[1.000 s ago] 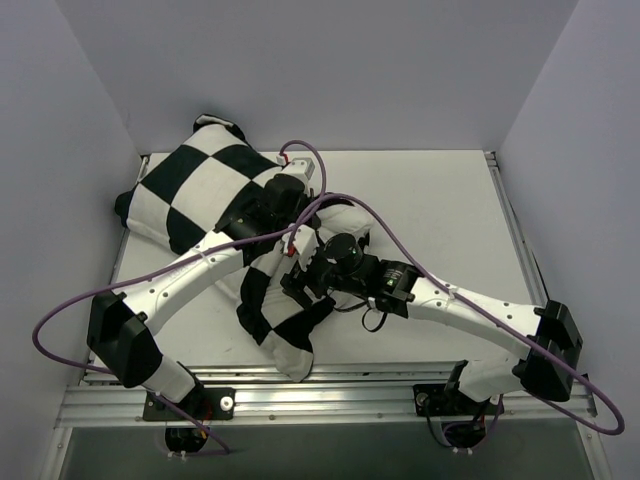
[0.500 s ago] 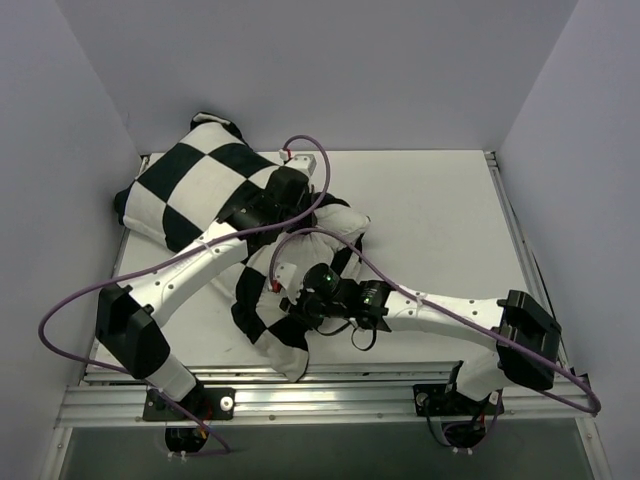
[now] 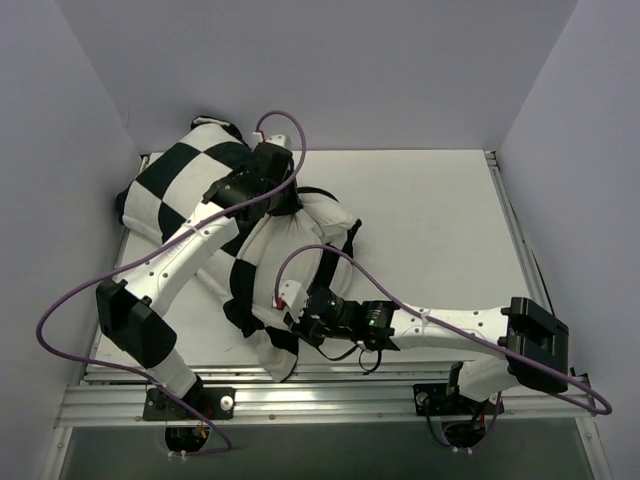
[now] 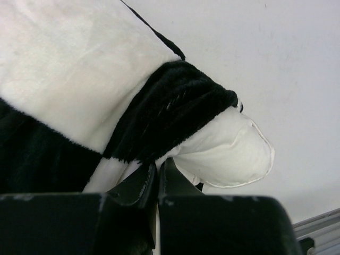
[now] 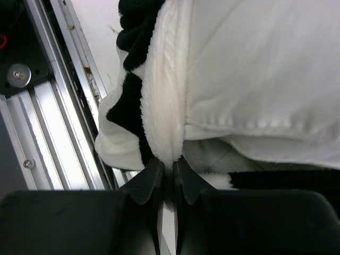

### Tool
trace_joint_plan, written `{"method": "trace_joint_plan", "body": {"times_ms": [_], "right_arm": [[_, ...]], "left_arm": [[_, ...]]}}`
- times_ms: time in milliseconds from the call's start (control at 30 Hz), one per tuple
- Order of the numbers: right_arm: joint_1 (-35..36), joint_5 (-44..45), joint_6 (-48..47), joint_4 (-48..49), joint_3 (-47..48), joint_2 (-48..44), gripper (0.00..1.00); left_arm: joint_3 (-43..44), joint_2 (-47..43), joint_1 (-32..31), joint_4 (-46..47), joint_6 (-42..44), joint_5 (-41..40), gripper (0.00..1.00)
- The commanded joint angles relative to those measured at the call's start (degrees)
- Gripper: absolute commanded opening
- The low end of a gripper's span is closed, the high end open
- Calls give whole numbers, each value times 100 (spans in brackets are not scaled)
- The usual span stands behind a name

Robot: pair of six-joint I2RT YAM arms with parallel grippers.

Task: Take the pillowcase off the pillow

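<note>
The black and white checkered pillowcase (image 3: 180, 185) bulges at the far left, and a bunched part of it (image 3: 255, 325) lies near the front edge. Between them the plain white pillow (image 3: 300, 225) is bare. My left gripper (image 3: 283, 198) is shut at the spot where the pillow's corner (image 4: 234, 154) comes out of the pillowcase's black rim (image 4: 175, 109); the cloth it pinches looks like the pillow's. My right gripper (image 3: 292, 318) is shut on a fuzzy white fold of the pillowcase (image 5: 167, 106), beside the smooth pillow (image 5: 265, 64).
Aluminium rails (image 3: 340, 395) run along the table's front edge, close under the right gripper (image 5: 169, 162). Grey walls close in the left, far and right sides. Purple cables (image 3: 60, 310) loop from both arms. White tabletop (image 3: 440, 220) spreads to the right.
My right gripper was open a second ago; it has shut on the pillowcase fold and shifted toward the near side. The left arm drew toward the far left, and more bare pillow shows.
</note>
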Motion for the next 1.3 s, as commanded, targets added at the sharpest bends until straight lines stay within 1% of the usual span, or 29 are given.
{"method": "trace_joint_plan", "body": {"times_ms": [0, 33, 100, 133, 167, 267, 300, 333, 367, 433, 467, 500, 533, 567, 600, 633, 700, 733, 767, 833, 867, 900, 933, 967, 1033, 1067, 1167, 1200, 1267], "right_arm": [[423, -1017, 797, -847, -435, -278, 0], [414, -930, 867, -829, -479, -331, 0], [397, -632, 1148, -794, -637, -480, 0], [310, -343, 1262, -681, -716, -664, 0], [231, -253, 1446, -610, -804, -787, 0], [-217, 55, 1693, -363, -1208, -1332, 0], [-419, 3, 1763, -354, -1339, -1551, 0], [-612, -41, 1773, -337, -1393, -1658, 0], [-927, 63, 1808, -337, -1428, -1746, 0], [-1167, 12, 1765, -275, -1455, -1835, 0], [-1316, -119, 1729, -240, -1446, -1817, 0], [-1352, -155, 1694, -110, -1429, -1747, 0], [-1378, -182, 1676, -21, -1429, -1703, 0], [-1413, -217, 1676, 67, -1429, -1651, 0], [-1423, -295, 1676, 242, -1429, -1511, 0], [-1440, -313, 1676, 313, -1403, -1449, 0], [-1449, -314, 1685, 462, -1385, -1299, 0], [-1458, -305, 1685, 515, -1385, -1290, 0], [-1466, -305, 1711, 551, -1402, -1272, 0], [-1502, -287, 1703, 612, -1420, -1333, 0], [-1519, -270, 1720, 621, -1463, -1377, 0], [-1563, -261, 1720, 656, -1490, -1482, 0], [-1589, -287, 1720, 674, -1525, -1544, 0], [-1607, -296, 1729, 709, -1586, -1605, 0], [-1651, -279, 1755, 718, -1631, -1755, 0], [-1669, -261, 1782, 718, -1648, -1782, 0], [-1704, -243, 1817, 753, -1701, -1922, 0], [-1704, -261, 1826, 762, -1719, -1949, 0], [-1721, -278, 1834, 788, -1727, -1984, 0]], "left_arm": [[857, -193, 823, 1443, -390, -1371, 2], [884, -210, 963, 1452, -521, -1371, 2], [893, -210, 1017, 1461, -566, -1222, 2], [841, -210, 1026, 1461, -523, -1170, 2], [788, -219, 1017, 1461, -505, -1021, 2], [236, -351, 1017, 1714, -338, -705, 2], [69, -473, 1017, 1803, -285, -434, 3], [-264, -518, 1017, 1925, -206, -309, 5], [-415, -579, 1017, 1996, -171, -177, 9], [-696, -746, 1017, 2163, -83, 157, 14], [-967, -816, 1017, 2251, -39, 306, 19], [-1100, -956, 999, 2339, 31, 499, 30], [-1232, -1027, 982, 2566, 214, 997, 37], [-1486, -1124, 938, 2646, 321, 1211, 45], [-1584, -1307, 772, 2691, 435, 1361, 61], [-1672, -1413, 632, 2691, 767, 1380, 69], [-1961, -1642, 254, 2682, 1216, 1126, 78], [-2076, -1861, -218, 2708, 1714, 820, 82], [-2199, -1985, -466, 2735, 1937, 234, 82], [-2647, -2275, -1001, 2866, 2297, -314, 82], [-2805, -2372, -1109, 2928, 2334, -612, 82], [-3111, -2538, -1223, 2963, 2360, -711, 82], [-3228, -2600, -1337, 3033, 2369, -790, 82], [-3324, -2636, -1617, 3034, 2387, -1026, 82], [-3544, -2645, -1952, 3016, 2466, -1326, 82], [-3606, -2610, -2250, 3016, 2484, -1658, 82], [-3852, -2391, -2638, 3104, 2519, -2064, 82], [-3914, -2355, -2700, 3130, 2545, -2318, 83], [-4072, -2294, -2815, 3279, 2580, -2495, 85]]}}
